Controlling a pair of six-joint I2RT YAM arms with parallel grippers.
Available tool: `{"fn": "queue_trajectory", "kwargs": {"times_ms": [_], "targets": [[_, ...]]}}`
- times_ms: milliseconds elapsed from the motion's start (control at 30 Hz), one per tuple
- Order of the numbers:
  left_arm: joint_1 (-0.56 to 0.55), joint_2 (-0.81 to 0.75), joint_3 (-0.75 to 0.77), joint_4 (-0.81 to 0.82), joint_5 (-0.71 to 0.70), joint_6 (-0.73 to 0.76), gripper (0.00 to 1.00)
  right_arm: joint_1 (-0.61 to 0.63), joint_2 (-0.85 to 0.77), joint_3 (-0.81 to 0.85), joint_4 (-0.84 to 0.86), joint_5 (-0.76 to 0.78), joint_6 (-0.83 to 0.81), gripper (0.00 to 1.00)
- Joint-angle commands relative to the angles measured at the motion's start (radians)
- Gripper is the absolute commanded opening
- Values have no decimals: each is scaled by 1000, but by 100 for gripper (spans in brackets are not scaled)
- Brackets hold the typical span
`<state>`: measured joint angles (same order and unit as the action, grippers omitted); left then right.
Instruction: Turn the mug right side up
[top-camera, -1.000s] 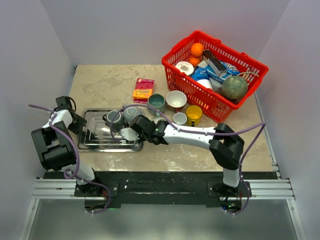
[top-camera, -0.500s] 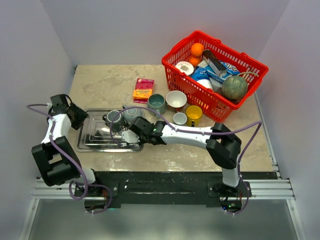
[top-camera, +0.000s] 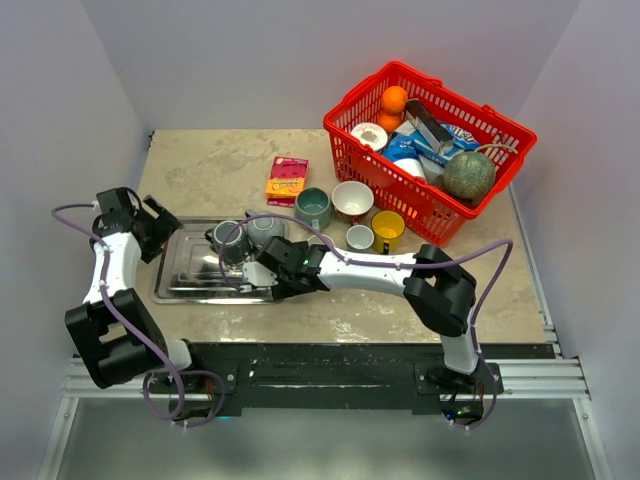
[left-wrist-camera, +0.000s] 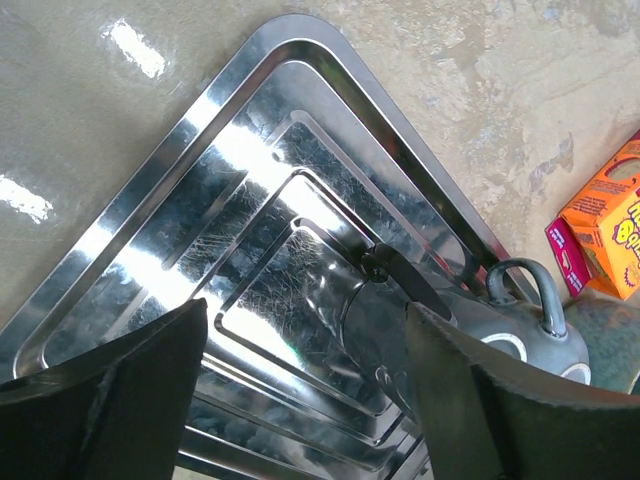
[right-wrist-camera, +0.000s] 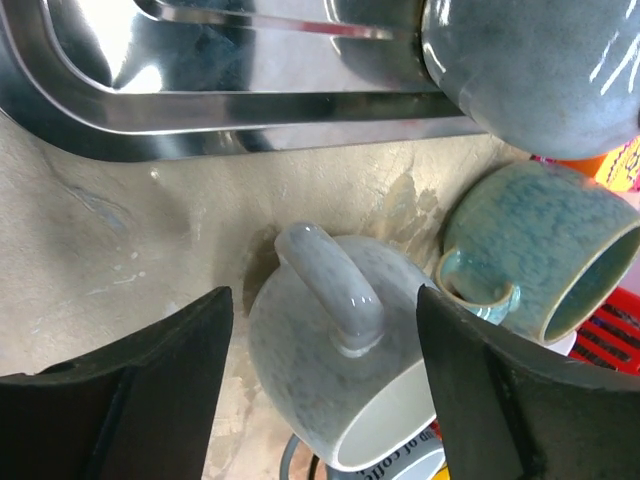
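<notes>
A light grey mug (right-wrist-camera: 330, 390) stands on the table just beyond the tray's far right corner, its mouth up and its handle (right-wrist-camera: 330, 285) towards my right wrist camera; the mug (top-camera: 265, 228) also shows from above. My right gripper (right-wrist-camera: 320, 390) is open around it, both fingers close to its sides. On the steel tray (top-camera: 190, 275) a dark grey mug (top-camera: 229, 238) stands mouth down. My left gripper (top-camera: 162, 222) is open over the tray's left end, and the tray's floor (left-wrist-camera: 250, 300) and part of the dark grey mug show between its fingers.
Right of the tray stand a teal mug (top-camera: 313, 206), a white bowl (top-camera: 352, 200), a small white cup (top-camera: 360, 237) and a yellow mug (top-camera: 387, 228). A red basket (top-camera: 428, 150) of groceries fills the back right. An orange snack box (top-camera: 287, 178) lies near the back.
Both grippers have opened. The left gripper has swung away from me along the tray's left end. The right gripper has come down slightly by the light grey mug.
</notes>
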<state>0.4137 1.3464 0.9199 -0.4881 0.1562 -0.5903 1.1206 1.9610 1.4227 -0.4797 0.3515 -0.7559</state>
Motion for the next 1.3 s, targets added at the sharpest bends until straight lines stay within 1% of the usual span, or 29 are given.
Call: {"fn": "queue_trajectory", "kwargs": {"times_ms": [0, 33, 67, 133, 200, 267, 300, 333, 367, 400, 433, 500, 533, 567, 600, 633, 700, 733, 767, 800, 900, 1033, 1067, 1100, 1167, 1200, 1267], "targets": [[7, -35, 46, -4, 34, 49, 88, 1, -16, 30, -6, 44, 52, 79], [7, -42, 46, -4, 37, 55, 90, 1, -20, 33, -14, 44, 75, 80], [5, -47, 48, -4, 43, 66, 95, 2, -25, 41, -28, 35, 90, 82], [5, -64, 48, -4, 46, 76, 99, 1, -43, 58, -69, 27, 147, 89], [7, -75, 51, -4, 54, 87, 99, 2, -66, 67, -95, 3, 196, 95], [7, -90, 54, -12, 51, 93, 99, 1, -123, 62, -89, -19, 283, 99], [7, -98, 53, -10, 51, 93, 99, 1, -149, 29, -30, 9, 318, 99], [5, -111, 51, -10, 52, 95, 99, 1, -187, 3, 14, 33, 408, 99], [7, -119, 50, -7, 58, 96, 99, -8, -262, -23, 60, 47, 456, 99], [5, -127, 47, -1, 60, 96, 99, -16, -302, -75, 134, 58, 505, 99], [7, -144, 43, 3, 60, 96, 99, -21, -332, -99, 166, 114, 615, 99], [7, -161, 31, 20, 72, 96, 99, -27, -402, -146, 190, 159, 705, 99], [7, -170, 28, 22, 78, 99, 99, -27, -422, -169, 203, 241, 801, 99], [7, -171, 25, 23, 100, 101, 99, -30, -454, -183, 202, 271, 854, 99], [5, -173, 25, 20, 111, 104, 99, -36, -467, -197, 166, 276, 906, 99], [4, -173, 25, 17, 126, 112, 99, -39, -479, -203, 147, 242, 988, 99], [-16, -173, 20, 8, 164, 122, 99, -41, -519, -249, 122, 183, 1047, 95], [-30, -173, 20, -4, 166, 133, 99, -41, -533, -272, 122, 161, 1105, 92], [-65, -173, 14, -13, 164, 138, 99, -41, -545, -328, 130, 129, 1136, 89], [-87, -176, 10, -38, 157, 141, 99, -42, -575, -362, 142, 119, 1162, 88], [-165, -194, -42, -64, 103, 123, 99, -41, -597, -456, 148, 101, 1257, 83], [-181, -230, -124, -40, 59, 32, 99, -41, -599, -536, 202, 55, 1279, 75], [-182, -233, -127, -30, 59, 15, 99, -42, -593, -551, 228, 53, 1279, 74], [-181, -233, -127, -29, 59, -9, 99, -42, -582, -553, 239, 53, 1273, 69], [-181, -228, -119, -17, 45, -31, 99, -53, -535, -548, 263, 61, 1270, 66], [-181, -225, -118, -9, 36, -42, 99, -62, -519, -544, 269, 60, 1264, 62], [-181, -202, -104, -1, 16, -46, 99, -99, -479, -544, 317, 52, 1256, 58]]}}
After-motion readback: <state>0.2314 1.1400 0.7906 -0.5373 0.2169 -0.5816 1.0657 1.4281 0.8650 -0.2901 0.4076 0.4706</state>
